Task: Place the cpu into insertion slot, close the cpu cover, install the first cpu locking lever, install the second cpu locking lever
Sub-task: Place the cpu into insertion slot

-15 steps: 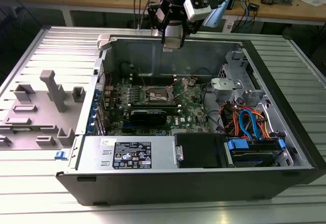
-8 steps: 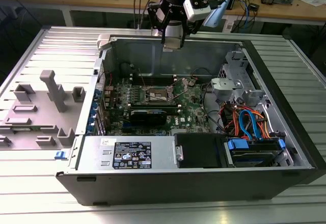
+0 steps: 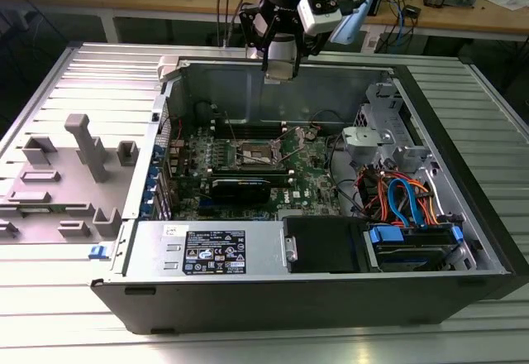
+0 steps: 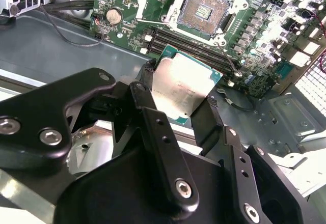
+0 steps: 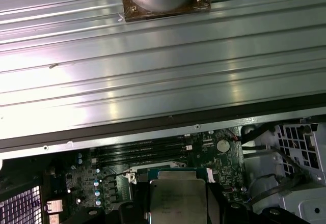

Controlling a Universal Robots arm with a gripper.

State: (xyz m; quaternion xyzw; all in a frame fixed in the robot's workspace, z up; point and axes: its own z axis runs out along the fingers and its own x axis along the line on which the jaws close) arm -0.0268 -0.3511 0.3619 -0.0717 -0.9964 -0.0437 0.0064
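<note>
The cpu (image 4: 184, 89), silver top facing up, is pinched at two opposite edges between the black fingers (image 4: 204, 124) of the gripper (image 4: 180, 85), whose jaws are closed against it; the first wrist view also shows the cpu (image 5: 177, 203). It hangs in the air, well apart from the insertion slot (image 4: 201, 11), which lies uncovered on the green motherboard (image 4: 127, 0). In the exterior view the gripper (image 3: 281, 68) sits at the upper centre of the frame, above the open computer case (image 3: 463, 207), with the slot (image 3: 256, 155) mid-frame below it.
</note>
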